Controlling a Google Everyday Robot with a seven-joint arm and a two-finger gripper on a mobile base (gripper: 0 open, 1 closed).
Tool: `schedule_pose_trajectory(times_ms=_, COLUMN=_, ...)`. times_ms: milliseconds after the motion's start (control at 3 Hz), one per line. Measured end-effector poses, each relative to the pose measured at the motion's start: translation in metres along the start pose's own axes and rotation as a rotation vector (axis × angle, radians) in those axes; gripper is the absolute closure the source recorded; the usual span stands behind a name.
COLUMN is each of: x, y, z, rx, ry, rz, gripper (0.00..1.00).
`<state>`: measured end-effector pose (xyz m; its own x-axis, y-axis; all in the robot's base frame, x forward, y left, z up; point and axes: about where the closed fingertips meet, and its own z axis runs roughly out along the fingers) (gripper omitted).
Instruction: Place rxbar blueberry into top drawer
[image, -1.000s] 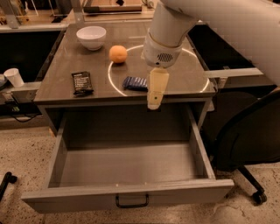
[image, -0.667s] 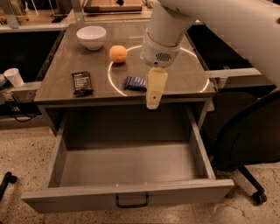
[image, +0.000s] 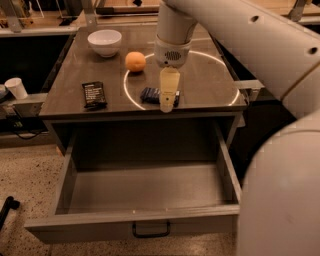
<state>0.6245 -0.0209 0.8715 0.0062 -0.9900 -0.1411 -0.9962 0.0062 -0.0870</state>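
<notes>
The rxbar blueberry (image: 149, 94), a small dark blue bar, lies flat on the tabletop near its front edge, inside a pale ring marking. My gripper (image: 167, 106) hangs straight down from the white arm, right over the bar's right half and hiding it; I cannot tell whether it touches the bar. The top drawer (image: 135, 219) is pulled fully open below the tabletop, with nothing in it. Its dark pull handle (image: 151, 230) sits at the middle of the front panel.
A black-wrapped bar (image: 93, 94) lies at the front left of the table (image: 210, 95). An orange (image: 135, 61) sits behind the blue bar and a white bowl (image: 104, 42) at the back left. A white cup (image: 16, 88) stands off to the left.
My gripper has moved a little back and to the left, from the table's front edge to over the blue bar. The bar and drawer have not moved.
</notes>
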Motion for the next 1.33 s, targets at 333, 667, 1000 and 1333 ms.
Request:
schedule_pose_trajectory(times_ms=333, x=0.002, y=-0.016, z=0.014, rx=-0.007, ry=0.052, rz=0.036, gripper=0.00)
schedule_pose_trajectory(times_ms=667, x=0.008, y=-0.022, z=0.026, rx=-0.001, ry=0.077, rz=0.056, gripper=0.00)
schedule_pose_trajectory(times_ms=1000, x=0.015, y=-0.022, z=0.034, rx=0.002, ry=0.085, rz=0.069, gripper=0.19)
schedule_pose_trajectory(times_ms=1333, x=0.021, y=-0.019, z=0.042, rx=-0.003, ry=0.079, rz=0.077, gripper=0.42)
